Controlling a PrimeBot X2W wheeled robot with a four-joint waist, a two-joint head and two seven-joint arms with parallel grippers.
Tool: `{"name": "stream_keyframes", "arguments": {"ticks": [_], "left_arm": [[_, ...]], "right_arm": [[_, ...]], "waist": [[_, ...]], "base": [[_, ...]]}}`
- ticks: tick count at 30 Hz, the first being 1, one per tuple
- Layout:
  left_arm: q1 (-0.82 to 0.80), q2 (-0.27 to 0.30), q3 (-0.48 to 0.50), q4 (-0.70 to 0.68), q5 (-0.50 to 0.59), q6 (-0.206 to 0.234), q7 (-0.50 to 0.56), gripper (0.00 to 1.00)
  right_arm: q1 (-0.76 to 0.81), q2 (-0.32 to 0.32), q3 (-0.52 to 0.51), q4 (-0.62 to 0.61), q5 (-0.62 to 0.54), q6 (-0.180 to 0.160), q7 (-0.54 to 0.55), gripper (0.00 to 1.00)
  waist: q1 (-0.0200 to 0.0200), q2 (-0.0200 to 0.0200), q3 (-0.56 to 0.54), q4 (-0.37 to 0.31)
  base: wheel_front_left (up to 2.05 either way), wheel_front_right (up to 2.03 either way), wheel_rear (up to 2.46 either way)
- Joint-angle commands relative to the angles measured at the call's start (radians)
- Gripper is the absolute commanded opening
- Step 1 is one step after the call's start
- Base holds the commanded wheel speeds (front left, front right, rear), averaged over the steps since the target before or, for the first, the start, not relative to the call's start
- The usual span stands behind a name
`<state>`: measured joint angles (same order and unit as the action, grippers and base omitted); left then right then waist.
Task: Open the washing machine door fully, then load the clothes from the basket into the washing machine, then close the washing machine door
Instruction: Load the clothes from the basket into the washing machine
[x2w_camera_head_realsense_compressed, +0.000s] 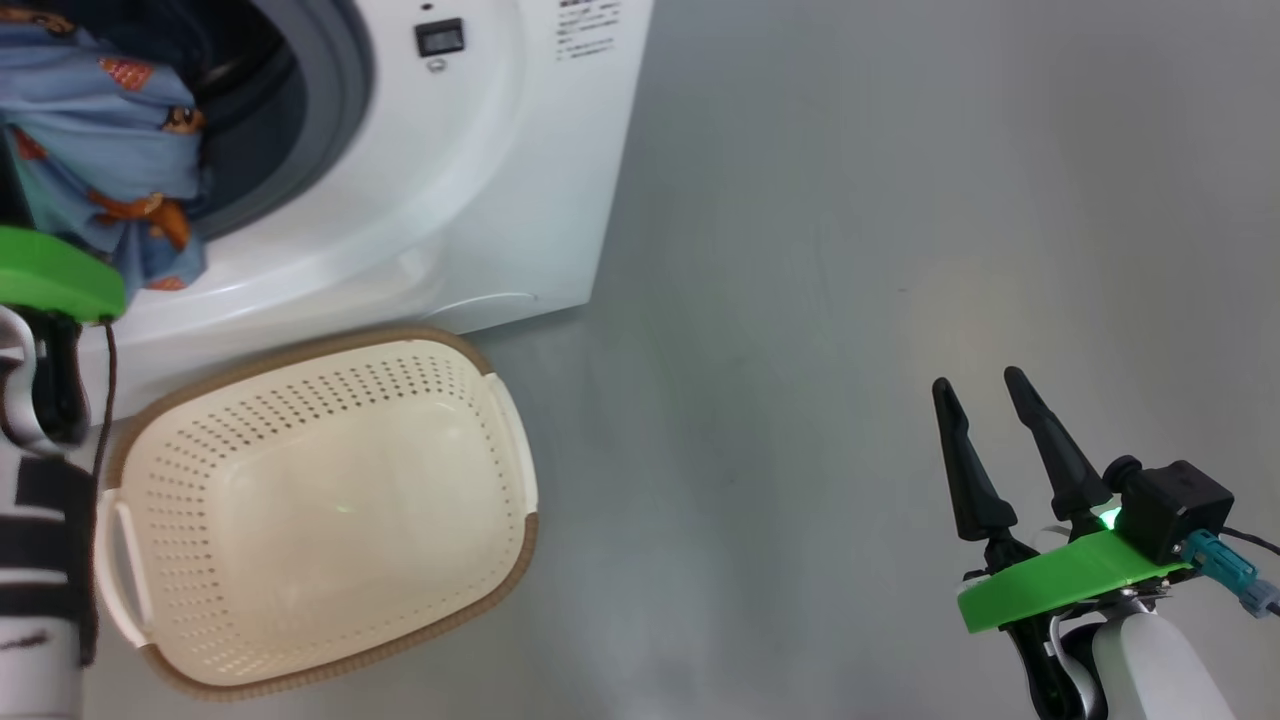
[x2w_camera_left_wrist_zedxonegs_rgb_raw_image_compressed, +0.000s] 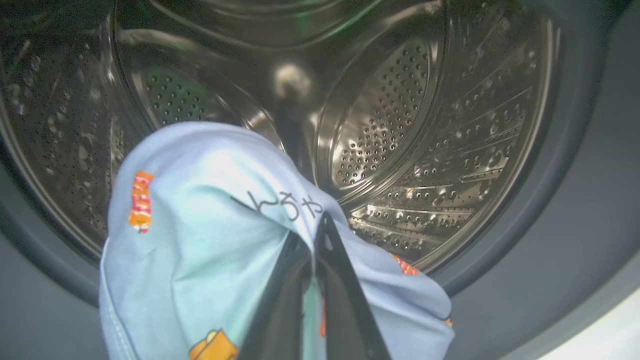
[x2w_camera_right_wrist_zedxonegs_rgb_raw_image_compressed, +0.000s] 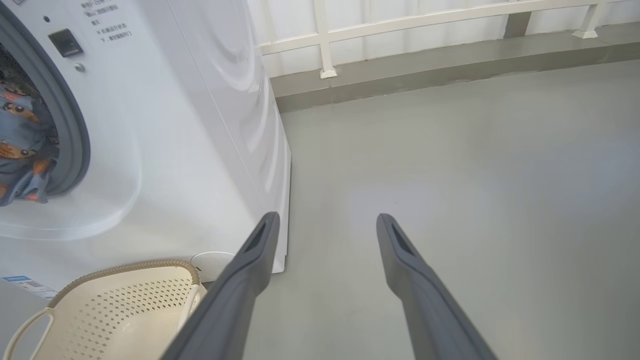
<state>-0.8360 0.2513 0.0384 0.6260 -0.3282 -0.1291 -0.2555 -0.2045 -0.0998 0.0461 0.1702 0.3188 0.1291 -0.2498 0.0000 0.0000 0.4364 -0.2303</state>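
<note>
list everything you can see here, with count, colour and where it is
big white front-loading washing machine: one, white, upper left of head view
grey rubber gasket: one, grey, around the machine's opening
perforated steel drum: one, silver, inside the machine
light blue bear-print fabric clothes: one bundle, garment number unclear, hanging at the drum mouth
cream perforated plastic basket: one, cream with brown rim, on the floor before the machine
smooth grey floor: one, grey, underneath everything
white railing: one, white, far background
left gripper: one, dark, jaws shut on the clothes
right gripper: one, dark, jaws open, lower right
</note>
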Motion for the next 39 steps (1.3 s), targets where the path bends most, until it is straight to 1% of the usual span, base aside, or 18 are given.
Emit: {"name": "stream_keyframes", "arguments": {"ticks": [1,4,8,12,17,19,20,21,22,23,31,39], "left_arm": [[-0.045,0.053,0.011,0.013,0.007,-0.001,-0.006,0.0],[-0.113,0.077,-0.015,0.109,0.002,-0.001,-0.006,0.0],[-0.194,0.114,-0.038,0.18,-0.005,-0.001,-0.006,0.0],[-0.258,0.15,-0.018,0.144,0.024,-0.002,-0.006,0.0],[-0.257,0.157,0.036,0.049,0.072,-0.002,-0.006,0.0],[-0.239,0.156,0.05,0.046,0.081,-0.002,-0.006,0.0],[-0.228,0.154,0.053,0.067,0.082,-0.002,-0.006,0.19],[-0.228,0.154,0.053,0.067,0.082,-0.002,-0.006,0.19],[-0.22,0.154,0.055,0.097,0.083,-0.002,-0.006,0.85],[-0.219,0.155,0.054,0.117,0.084,-0.002,-0.006,1.0],[-0.218,0.15,0.059,0.176,0.067,-0.002,-0.006,1.0],[-0.2,0.139,0.048,0.172,0.054,-0.002,-0.006,1.0]], "right_arm": [[-0.008,-0.003,0.023,-0.021,0.001,0.002,-0.012,1.0],[-0.013,0.002,0.03,-0.022,0.002,0.002,-0.012,1.0],[-0.017,0.008,0.042,-0.023,0.003,0.002,-0.012,1.0],[-0.025,0.014,0.052,-0.024,0.004,0.002,-0.012,1.0],[-0.032,0.02,0.059,-0.026,0.006,0.002,-0.012,1.0],[-0.033,0.022,0.06,-0.026,0.007,0.002,-0.012,1.0],[-0.032,0.024,0.061,-0.025,0.007,0.002,-0.012,1.0],[-0.032,0.024,0.061,-0.025,0.007,0.002,-0.012,1.0],[-0.032,0.025,0.063,-0.025,0.007,0.002,-0.012,1.0],[-0.031,0.026,0.064,-0.025,0.007,0.002,-0.012,1.0],[-0.032,0.032,0.067,-0.023,0.007,0.002,-0.012,1.0],[-0.038,0.031,0.067,-0.022,0.005,0.002,-0.012,1.0]], "waist": [[0.0,0.0,0.027,-0.03],[0.0,0.0,0.037,-0.048],[0.0,0.0,0.047,-0.068],[0.0,0.0,0.061,-0.084],[0.0,0.0,0.074,-0.1],[0.0,0.0,0.078,-0.105],[0.0,0.0,0.078,-0.106],[0.0,0.0,0.078,-0.106],[0.0,0.0,0.078,-0.108],[0.0,0.0,0.079,-0.109],[0.0,0.0,0.08,-0.104],[0.0,0.0,0.071,-0.092]], "base": [[0.0,0.0,0.0],[0.0,0.0,0.0],[0.0,0.0,0.0],[0.0,0.0,0.0],[0.0,0.0,0.0],[0.0,0.0,0.0],[0.0,0.0,0.0],[0.0,0.0,0.0],[0.0,0.0,0.0],[0.0,0.0,0.0],[0.0,0.0,0.0],[0.0,0.0,0.0]]}}
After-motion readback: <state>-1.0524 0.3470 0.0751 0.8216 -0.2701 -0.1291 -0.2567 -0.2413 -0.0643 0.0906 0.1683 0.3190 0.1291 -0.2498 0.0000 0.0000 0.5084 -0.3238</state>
